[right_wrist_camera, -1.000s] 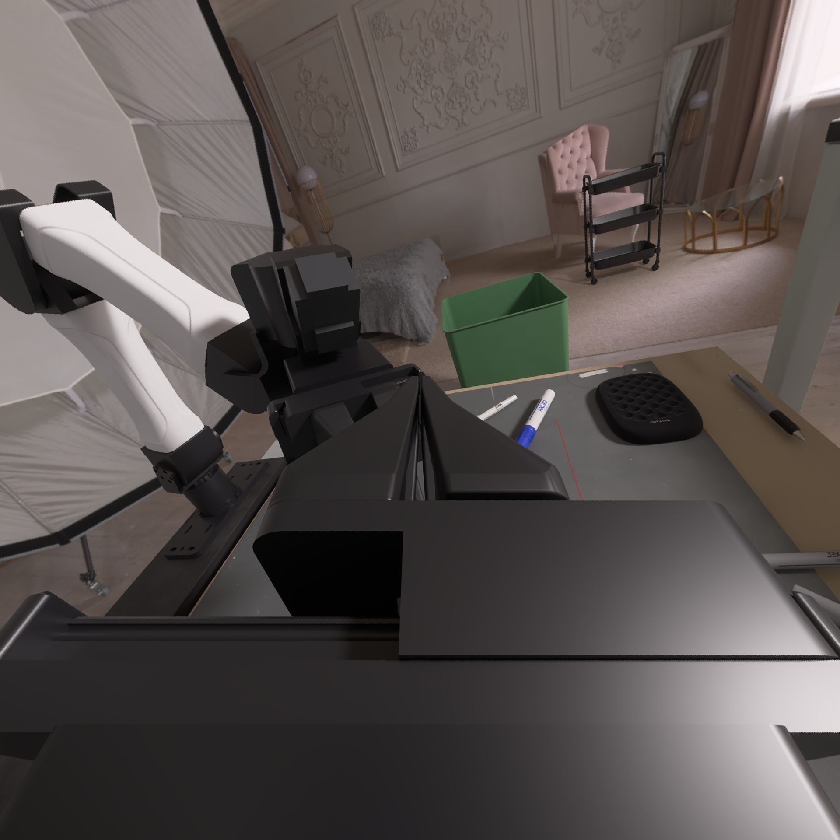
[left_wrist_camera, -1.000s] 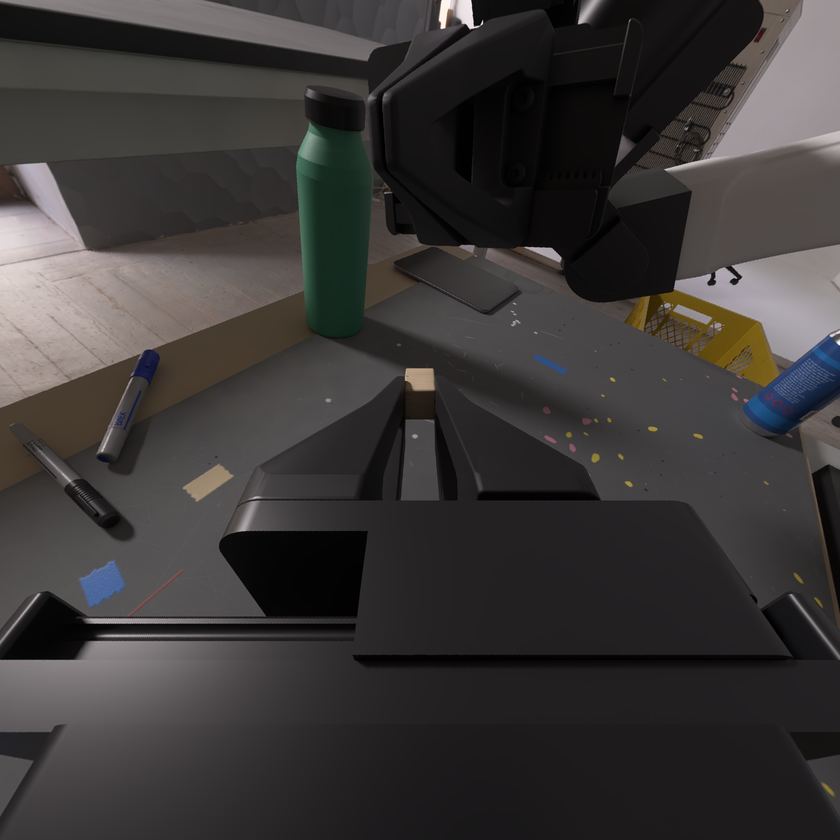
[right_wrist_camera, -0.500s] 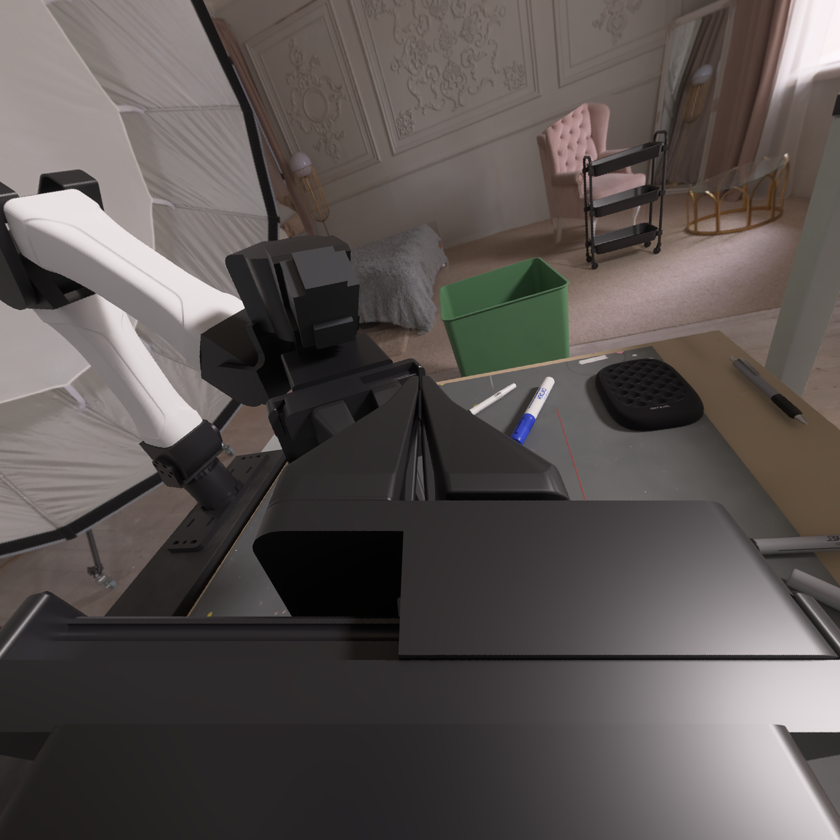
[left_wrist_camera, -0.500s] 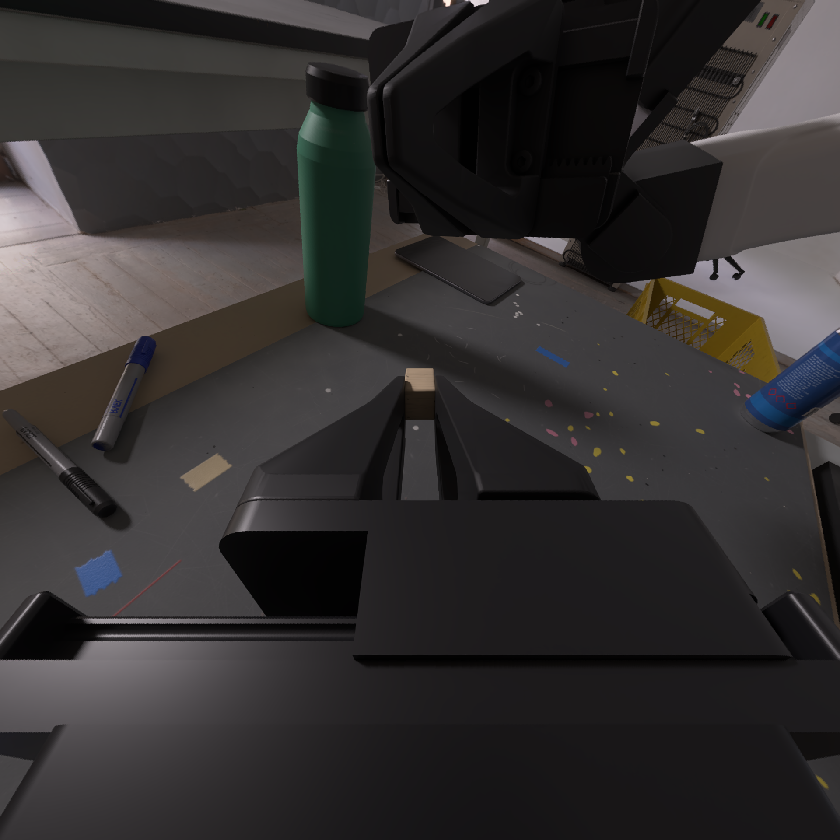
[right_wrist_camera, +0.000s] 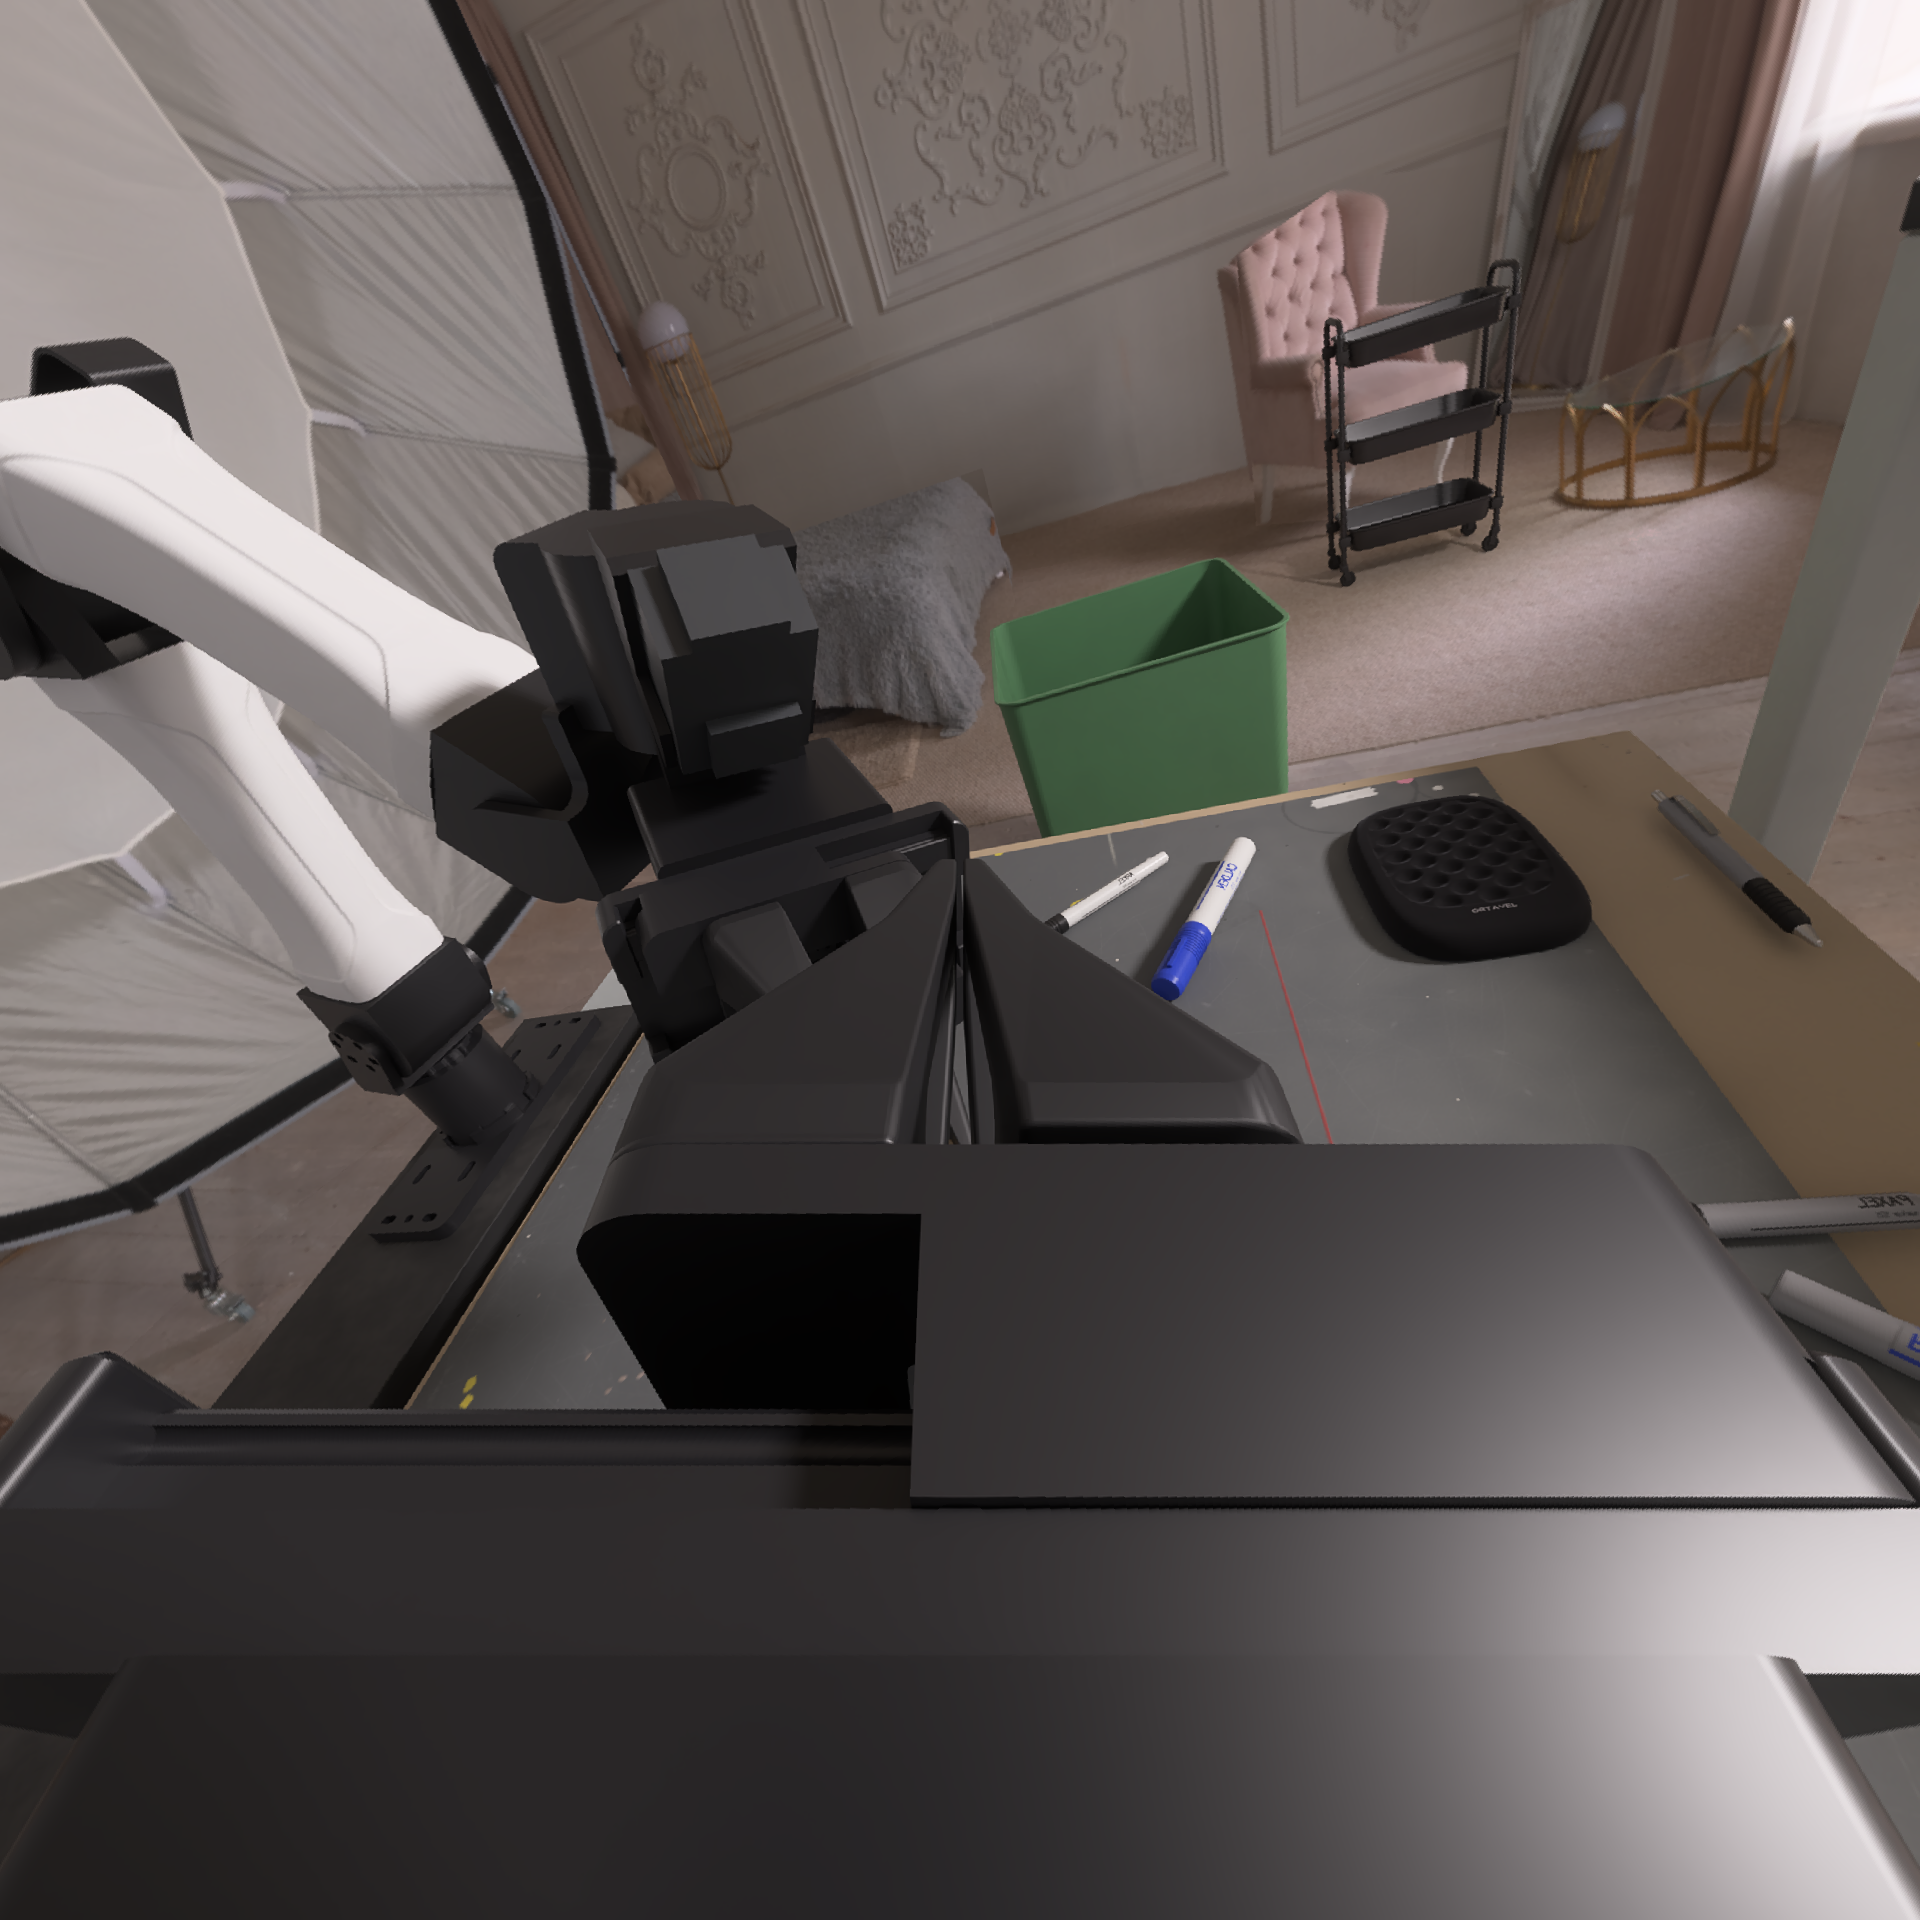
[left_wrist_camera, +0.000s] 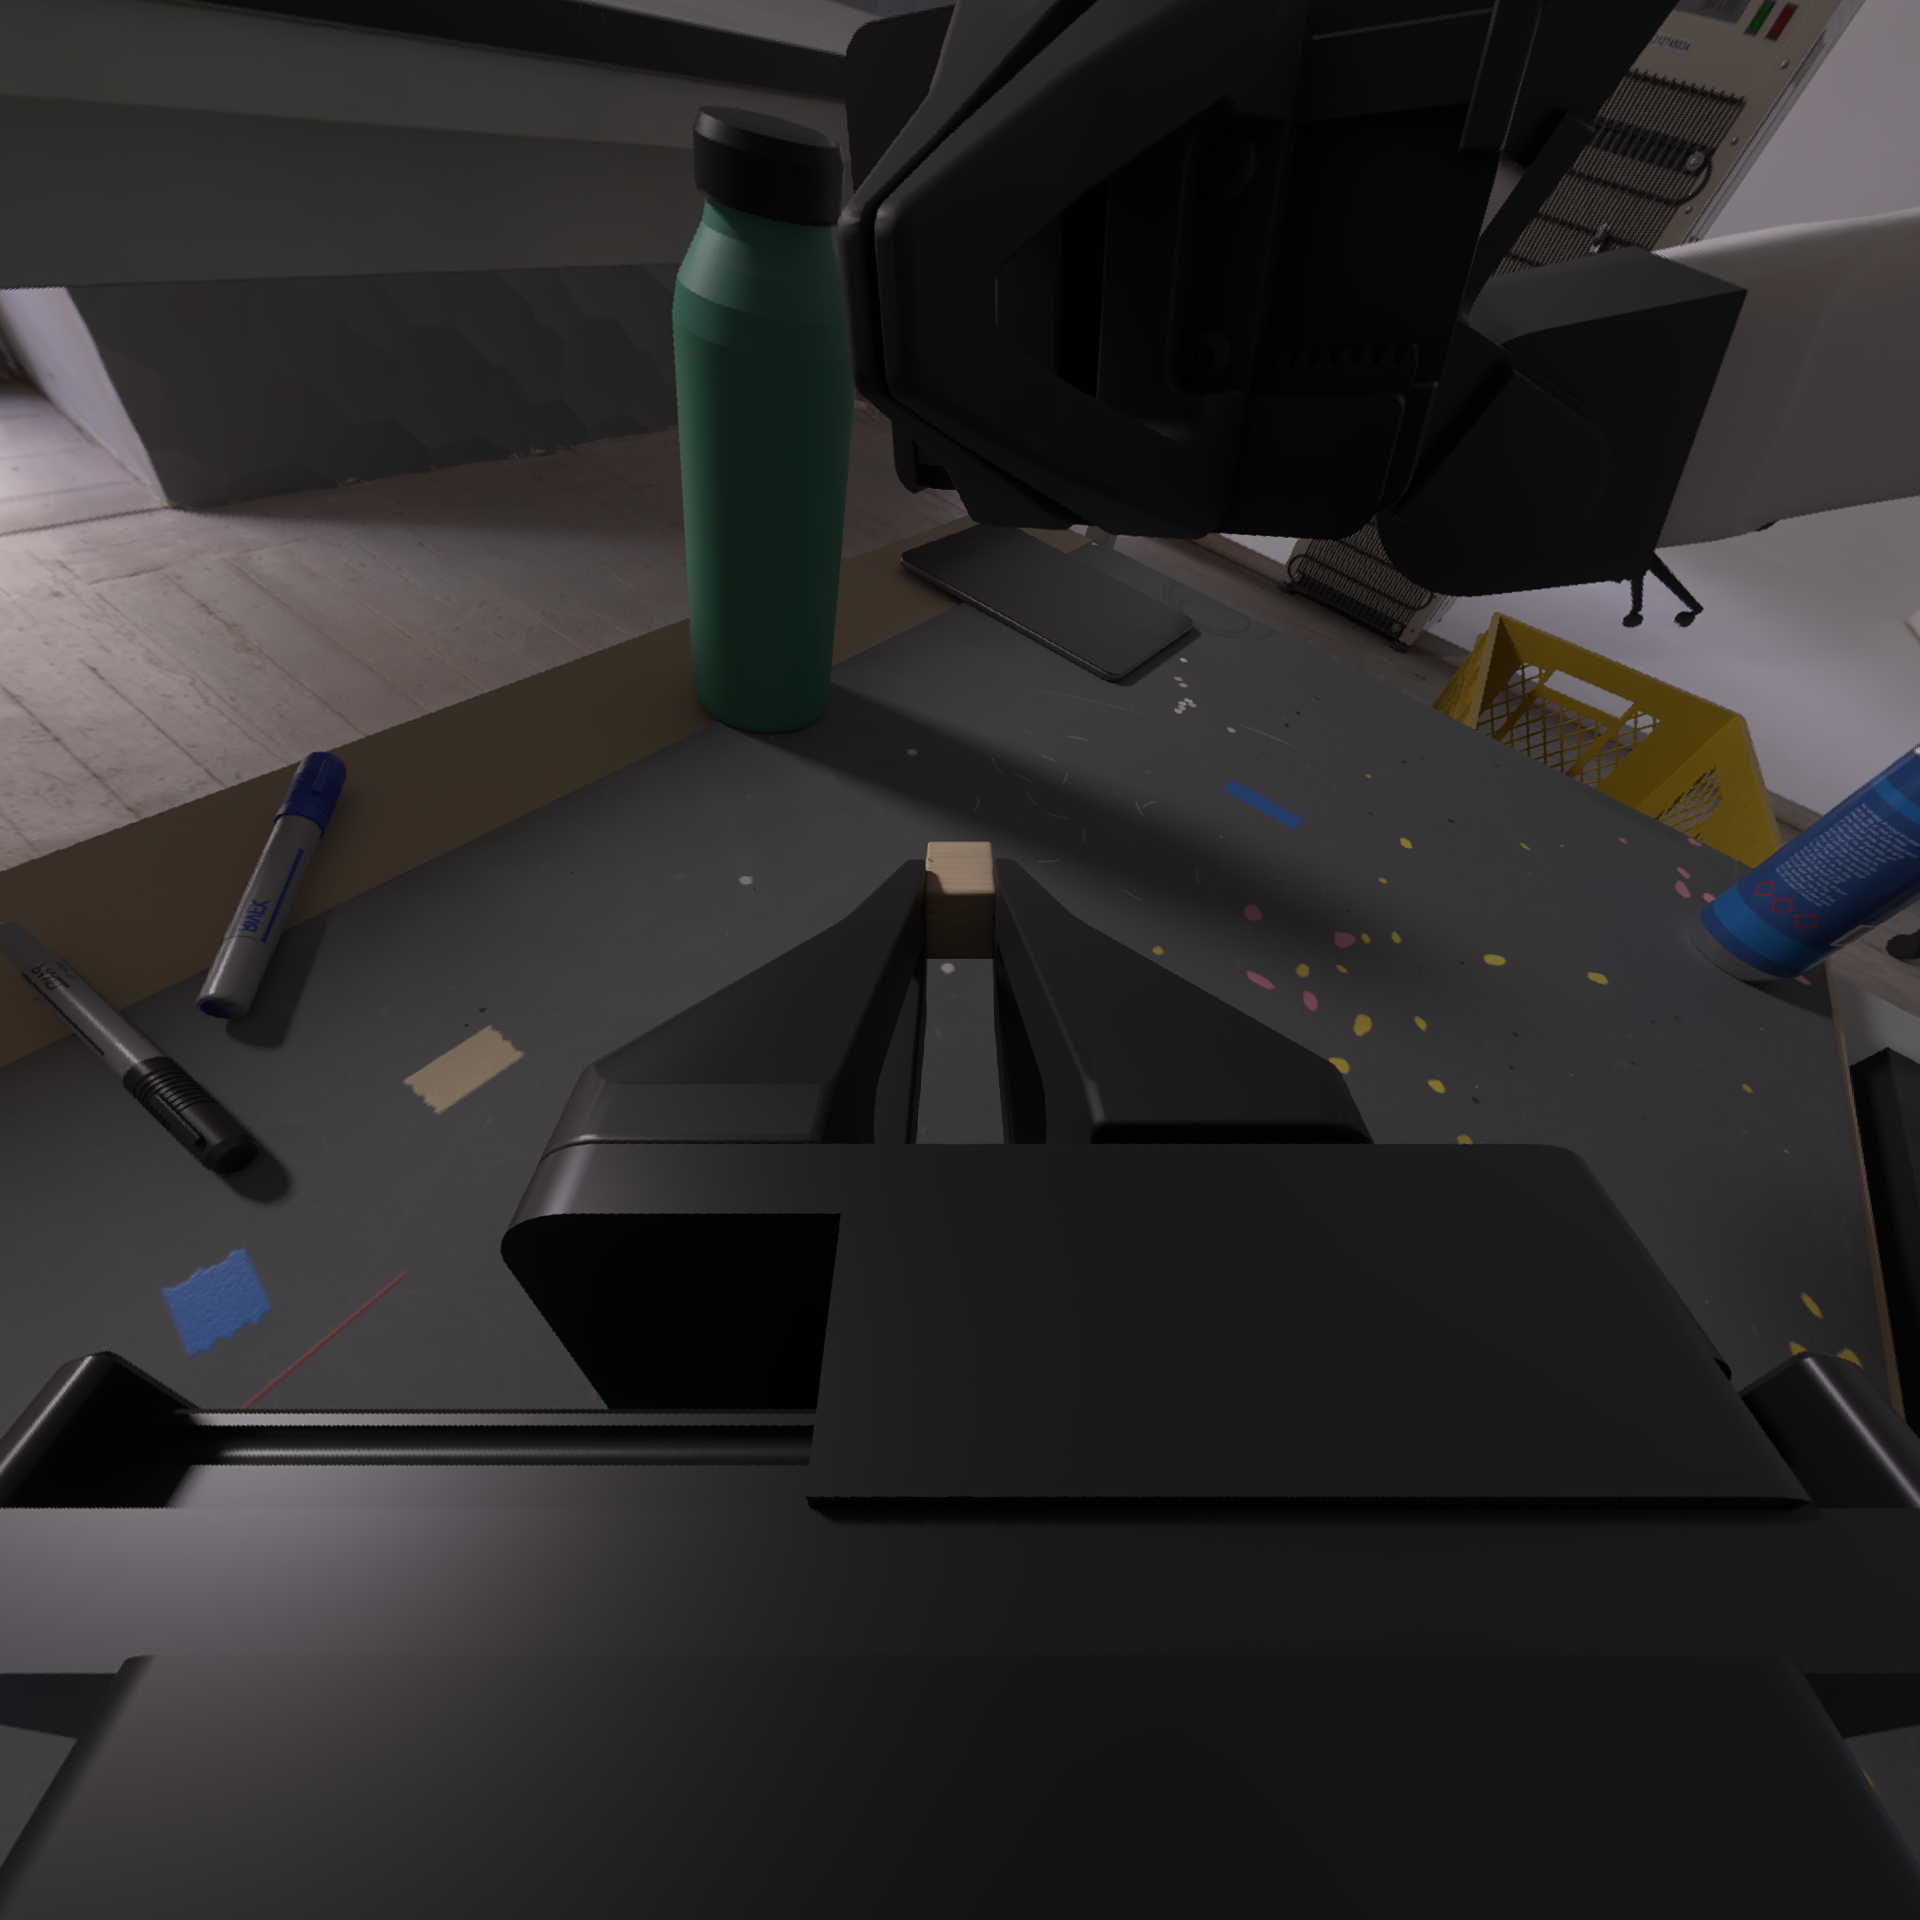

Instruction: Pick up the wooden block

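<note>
Left wrist view: the left gripper [left_wrist_camera: 959, 904] has both black fingers clamped on the small pale wooden block [left_wrist_camera: 959, 896], pinched right at the tips, one finger per side, top face of the block poking out betw. them. Block sits above the dark grey speckled table mat [left_wrist_camera: 1195, 862]; can't tell if it's touching the mat or lifted clear. Behind it, upright, a tall green metal bottle w/ black cap [left_wrist_camera: 764, 447] at the mat's far edge, and a flat black phone [left_wrist_camera: 1044, 601] lying just right of the bottle. Off to the left: a blue-capped grey marker [left_wrist_camera: 272, 885] and a black pen [left_wrist_camera: 125, 1051], both lying flat near the tan table border. Far right, a blue spray can [left_wrist_camera: 1829, 871] tilted over at the mat's edge. The other arm's black wrist housing [left_wrist_camera: 1195, 270] hangs overhead, filling the top of frame. Right wrist view: the right gripper [right_wrist_camera: 958, 914] is clenched, fingers pressed together, nothing betw. them, raised over the mat. Beyond it a blue-and-white marker [right_wrist_camera: 1205, 914], a thin white pen [right_wrist_camera: 1107, 889] and a black honeycomb-textured pad [right_wrist_camera: 1467, 875] lie on the mat; a green plastic bin [right_wrist_camera: 1143, 696] stands on the floor past the table.
</note>
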